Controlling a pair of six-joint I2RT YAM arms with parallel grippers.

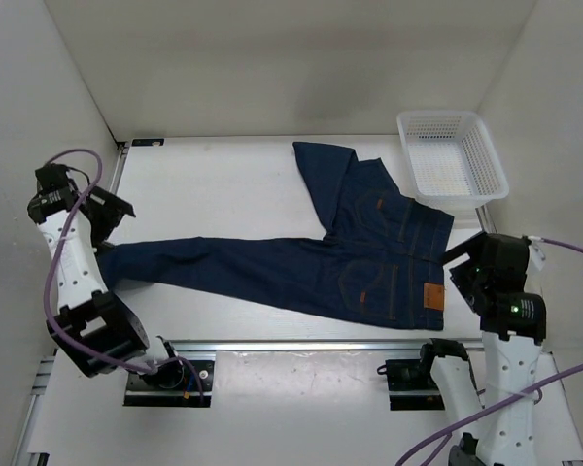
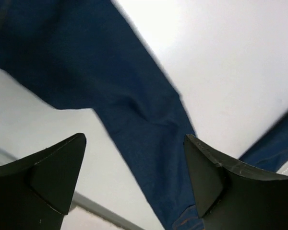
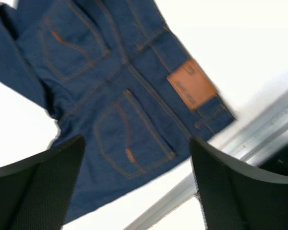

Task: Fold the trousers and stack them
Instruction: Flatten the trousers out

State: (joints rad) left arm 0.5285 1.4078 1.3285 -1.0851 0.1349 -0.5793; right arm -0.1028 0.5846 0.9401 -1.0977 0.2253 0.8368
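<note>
The dark navy trousers [image 1: 350, 262] lie flat on the white table, back side up, waistband with tan patch [image 1: 431, 296] at the right. One leg stretches left to a hem near my left arm; the other bends up toward the back. My left gripper [image 1: 105, 216] hovers open above that left hem, and in the left wrist view the leg [image 2: 134, 115] runs between its spread fingers [image 2: 134, 177], untouched. Open as well, my right gripper [image 1: 466, 262] hangs just right of the waistband; its wrist view has the back pockets [image 3: 129, 139] and patch [image 3: 192, 84] below empty jaws.
A white mesh basket [image 1: 453, 153] stands at the back right, empty. White walls enclose the table on left, back and right. A metal rail [image 1: 301, 346] runs along the near edge by the arm bases.
</note>
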